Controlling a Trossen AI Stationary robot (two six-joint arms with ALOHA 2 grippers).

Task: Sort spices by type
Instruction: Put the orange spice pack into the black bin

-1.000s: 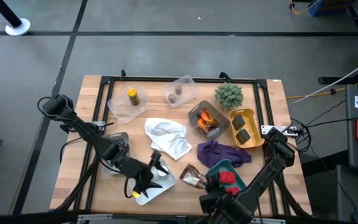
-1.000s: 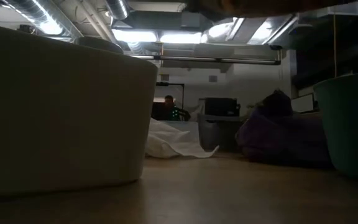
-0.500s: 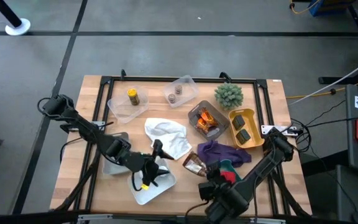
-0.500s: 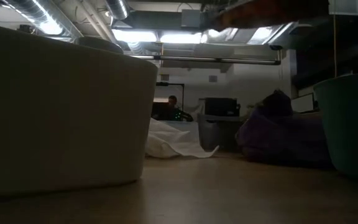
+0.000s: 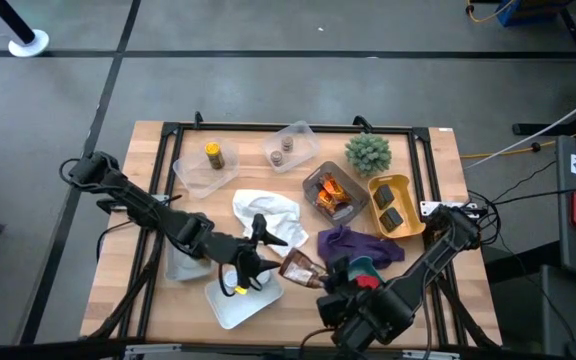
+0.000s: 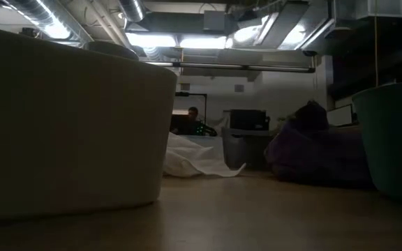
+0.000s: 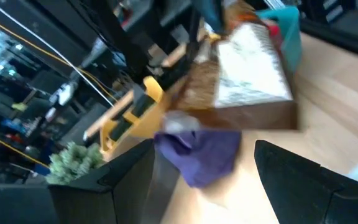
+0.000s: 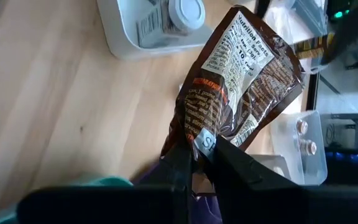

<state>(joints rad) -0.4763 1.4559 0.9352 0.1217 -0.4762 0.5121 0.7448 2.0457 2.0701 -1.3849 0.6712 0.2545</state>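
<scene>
One corner of the brown packet (image 8: 241, 81) is pinched by the right gripper (image 8: 199, 151) — the left gripper (image 5: 253, 255) gapes wide beside it — so carry it level and slowly to the grey bin (image 5: 311, 181) of packets.

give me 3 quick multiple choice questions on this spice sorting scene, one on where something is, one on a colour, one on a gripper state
1. Where is the green spiky plant?
A. inside the yellow tray
B. on the table by the far edge, beside the yellow tray
C. on the white cloth

2. What colour is the cloth lying by the teal bin?
A. purple
B. red
C. orange

3. What is the right gripper doing?
A. open over the wood
B. shut on the brown packet
C. shut on a jar

Answers:
1 B, the high view shows it standing apart from the yellow tray.
2 A, the purple cloth shows in the high view.
3 B, its wrist view shows the fingers pinching the brown packet.
</scene>
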